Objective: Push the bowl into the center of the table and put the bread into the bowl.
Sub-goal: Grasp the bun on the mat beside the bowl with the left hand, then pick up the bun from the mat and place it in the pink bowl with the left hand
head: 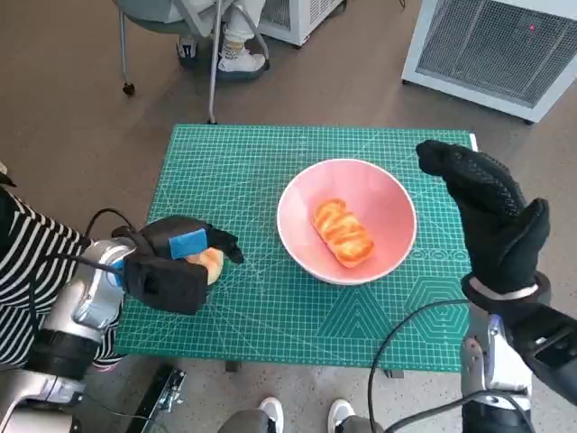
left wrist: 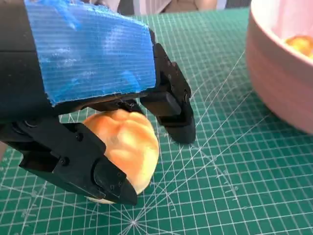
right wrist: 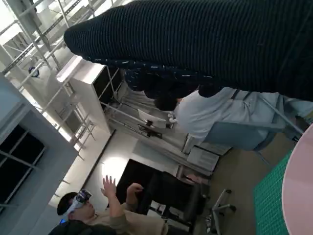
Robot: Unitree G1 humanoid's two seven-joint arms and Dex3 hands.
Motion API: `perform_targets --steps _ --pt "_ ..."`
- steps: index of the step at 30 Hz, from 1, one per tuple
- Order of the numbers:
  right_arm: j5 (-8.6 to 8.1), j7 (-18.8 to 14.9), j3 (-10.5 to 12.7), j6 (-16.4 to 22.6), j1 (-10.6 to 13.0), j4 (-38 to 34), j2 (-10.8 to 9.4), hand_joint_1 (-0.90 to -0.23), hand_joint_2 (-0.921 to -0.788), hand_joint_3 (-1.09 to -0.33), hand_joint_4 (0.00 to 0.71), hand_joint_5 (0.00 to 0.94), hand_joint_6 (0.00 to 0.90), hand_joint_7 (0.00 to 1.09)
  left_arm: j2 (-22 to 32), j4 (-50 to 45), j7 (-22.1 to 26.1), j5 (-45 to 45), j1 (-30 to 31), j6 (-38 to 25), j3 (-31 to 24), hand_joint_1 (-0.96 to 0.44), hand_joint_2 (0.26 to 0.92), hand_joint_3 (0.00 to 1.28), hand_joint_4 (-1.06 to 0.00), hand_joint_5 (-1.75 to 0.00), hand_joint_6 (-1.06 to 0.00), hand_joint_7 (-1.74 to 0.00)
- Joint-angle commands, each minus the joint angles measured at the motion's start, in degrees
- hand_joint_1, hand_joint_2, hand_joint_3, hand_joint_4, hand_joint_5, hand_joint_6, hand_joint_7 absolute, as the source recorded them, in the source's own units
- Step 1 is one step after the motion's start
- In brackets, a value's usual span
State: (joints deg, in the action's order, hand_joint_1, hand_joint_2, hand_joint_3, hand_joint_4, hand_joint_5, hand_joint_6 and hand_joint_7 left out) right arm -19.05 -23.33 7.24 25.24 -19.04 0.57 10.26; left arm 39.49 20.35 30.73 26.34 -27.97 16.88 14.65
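nearest the robot, at the near left part of the green cutting mat (head: 270,316), we see the left hand (head: 171,266) lying low on the mat with its blue-taped back upward. in the left wrist view its black fingers (left wrist: 171,105) curl down around a round bread roll (left wrist: 128,147), one finger on each side and touching it; the roll rests on the mat. we log this hand as clamped on the roll. a black cable loops from the left forearm.

on the right side, the right hand (head: 491,216) in its knitted glove stands raised beside the bowl's right rim, fingers reaching toward the far edge of the mat. it holds nothing that we can see; the fingers look stretched out and close together, but we cannot tell for sure whether they are apart or curled, since the right wrist view shows only the glove (right wrist: 205,44) as a dark band.

further out, the pink bowl (head: 297,194) sits about mid-table, slightly right of centre, well apart from the left hand. inside it lies a glazed bread (head: 343,232), set slantwise on the bowl's bottom.

beyond the table, a chair base and a person's feet (head: 239,59) show on the floor, with a white unit (head: 491,45) at far right. in the right wrist view we note a person wearing a headset (right wrist: 80,205).
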Motion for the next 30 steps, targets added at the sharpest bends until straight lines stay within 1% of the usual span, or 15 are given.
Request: perform_targets --steps 1,10,16,19,30 --pt "0.07 0.0 -0.1 -0.4 1.3 -0.4 -0.2 -0.709 -0.921 -0.719 0.201 0.002 0.088 0.43 1.6 -3.7 0.3 -1.9 0.8 0.3 -2.2 0.01 0.919 0.09 -0.72 -1.15 -0.56 -1.19" --pt "-0.07 0.0 -0.2 -0.3 1.3 -0.5 -0.7 -0.709 -0.921 -0.719 0.201 0.001 0.092 0.43 1.7 -10.3 1.3 -5.0 0.3 -1.2 -5.3 0.00 0.920 0.08 -0.73 -1.18 -0.56 -1.17" --pt "-0.14 0.2 -0.1 -0.3 1.2 -0.8 -0.9 -0.709 -0.921 -0.719 0.202 0.001 0.092 0.43 1.2 -15.0 1.6 -6.6 -0.9 -2.3 -7.0 0.00 0.920 0.09 -0.71 -1.18 -0.56 -1.19" --pt "-0.18 0.2 -0.1 -0.2 1.2 -0.8 -1.0 -0.709 -0.921 -0.720 0.203 0.002 0.091 0.43 0.5 -17.2 1.4 -7.2 -2.0 -2.6 -7.4 0.00 0.921 0.11 -0.68 -1.19 -0.54 -1.23" --pt "-0.06 0.2 0.0 0.2 1.4 -0.9 -1.4 -0.709 -0.921 -0.719 0.205 0.002 0.092 0.43 -4.3 -20.6 1.5 -9.2 -8.6 -3.7 -6.2 0.00 0.920 0.10 -0.68 -1.16 -0.56 -1.25"
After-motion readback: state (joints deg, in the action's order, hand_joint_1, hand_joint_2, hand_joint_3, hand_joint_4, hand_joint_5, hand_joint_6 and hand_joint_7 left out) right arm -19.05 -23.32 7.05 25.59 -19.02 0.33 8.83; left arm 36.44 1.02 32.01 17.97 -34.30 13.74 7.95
